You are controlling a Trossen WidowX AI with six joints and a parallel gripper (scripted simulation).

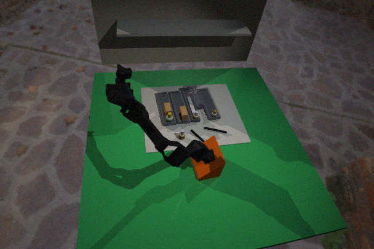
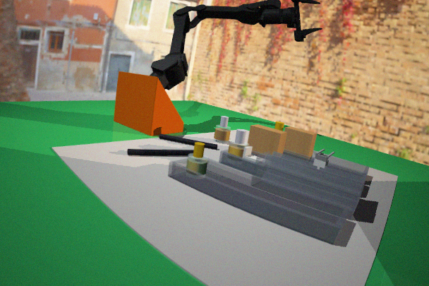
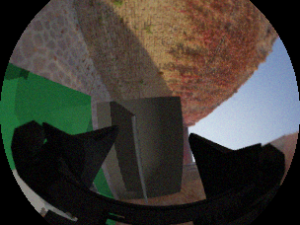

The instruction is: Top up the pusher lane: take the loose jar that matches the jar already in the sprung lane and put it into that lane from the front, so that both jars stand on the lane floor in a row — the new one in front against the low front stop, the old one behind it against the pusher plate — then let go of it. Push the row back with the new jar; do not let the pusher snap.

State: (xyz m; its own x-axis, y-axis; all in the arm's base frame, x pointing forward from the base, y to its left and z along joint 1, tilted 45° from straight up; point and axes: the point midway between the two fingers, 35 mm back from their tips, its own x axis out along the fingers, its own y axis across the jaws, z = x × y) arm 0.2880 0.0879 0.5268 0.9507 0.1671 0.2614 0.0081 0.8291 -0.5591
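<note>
The loose jar (image 1: pixel 181 135) (image 2: pixel 222 135), amber with a white cap, stands upright on the pale mat, in front of the lanes. A matching white-capped jar (image 1: pixel 195 115) (image 2: pixel 237 150) stands at the front of the sprung lane (image 1: pixel 185 94) (image 2: pixel 228 161). Directly behind it is the white pusher plate (image 2: pixel 248 150), partly hidden by the jar. My gripper (image 2: pixel 320 15) (image 3: pixel 154 134) is open and empty, high above the table. It is far from both jars, points level and has one finger above the other in the exterior view.
Yellow-capped jars (image 1: pixel 169 117) (image 1: pixel 214 113) (image 2: pixel 197 165) stand in the outer lanes. Tan boxes (image 1: pixel 167 108) (image 1: pixel 183 114) (image 2: pixel 266 138) (image 2: pixel 300 141) stand in the two left lanes. Two black bars (image 1: pixel 215 130) (image 2: pixel 159 152) lie near the orange block (image 1: pixel 218 157) (image 2: pixel 135 102). A grey shelf (image 1: pixel 181 28) stands behind the table.
</note>
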